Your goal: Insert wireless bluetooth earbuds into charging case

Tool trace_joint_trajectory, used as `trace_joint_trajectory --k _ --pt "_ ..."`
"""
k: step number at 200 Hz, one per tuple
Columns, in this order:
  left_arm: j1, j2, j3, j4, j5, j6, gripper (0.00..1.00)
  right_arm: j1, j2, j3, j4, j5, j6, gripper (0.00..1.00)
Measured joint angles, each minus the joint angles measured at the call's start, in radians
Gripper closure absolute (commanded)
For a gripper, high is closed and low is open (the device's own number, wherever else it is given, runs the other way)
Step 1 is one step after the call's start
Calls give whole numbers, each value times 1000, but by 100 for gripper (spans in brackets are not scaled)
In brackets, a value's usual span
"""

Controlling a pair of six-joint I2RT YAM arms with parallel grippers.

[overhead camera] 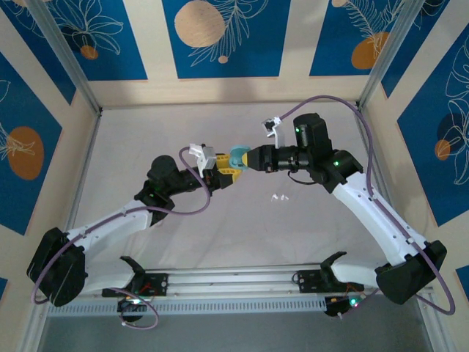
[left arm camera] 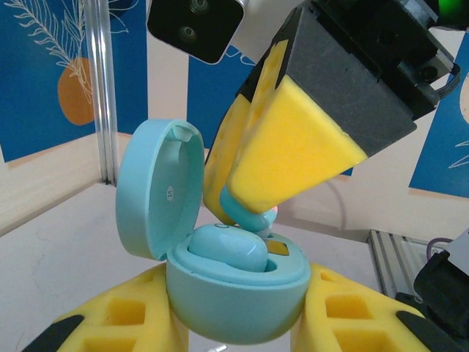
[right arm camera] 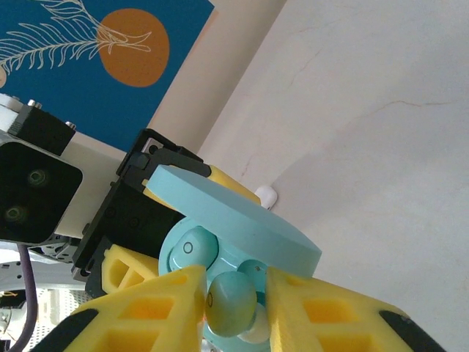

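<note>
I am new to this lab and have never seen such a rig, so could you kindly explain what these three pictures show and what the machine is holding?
These are two robot arms bolted at the near edge of a white table, each ending in a two-finger gripper with yellow pads. One picture looks down from above and behind the arms; the other two come from cameras on each wrist.

The left gripper is shut on a teal charging case, whose lid stands open with one teal bud already seated inside. The right gripper holds a second teal earbud just above the case's free slot. On the table near the right arm are small white glints.
</note>
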Motion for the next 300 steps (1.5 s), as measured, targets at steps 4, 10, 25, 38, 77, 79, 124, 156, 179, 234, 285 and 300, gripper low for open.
trace_joint_trajectory --k 4,10,25,38,77,79,124,156,179,234,285,300 --pt "0 0 0 0 0 0 70 0 0 0 0 2 0 70" --pt "0 0 0 0 0 0 70 0 0 0 -2 5 0 70" --pt "0 0 0 -1 0 0 70 0 0 0 -3 8 0 70" --pt "0 0 0 -1 -1 0 70 0 0 1 -4 12 0 70" --pt "0 0 0 -1 -5 0 70 0 0 5 -9 24 0 70" --pt "0 0 0 -1 -5 0 70 0 0 5 -9 24 0 70" --pt "-1 0 0 -1 -7 0 70 0 0 11 -10 31 1 77" --pt "-1 0 0 0 -8 0 70 0 0 11 -3 30 5 77" --pt "-1 0 0 1 -10 0 70 0 0 11 1 31 4 76" --pt "-1 0 0 23 -19 0 70 0 -4 5 30 32 5 72" --pt "-1 0 0 45 -18 0 70 -5 -21 5 31 43 4 70" --pt "-1 0 0 45 -19 0 70 -5 -21 5 31 43 4 70"
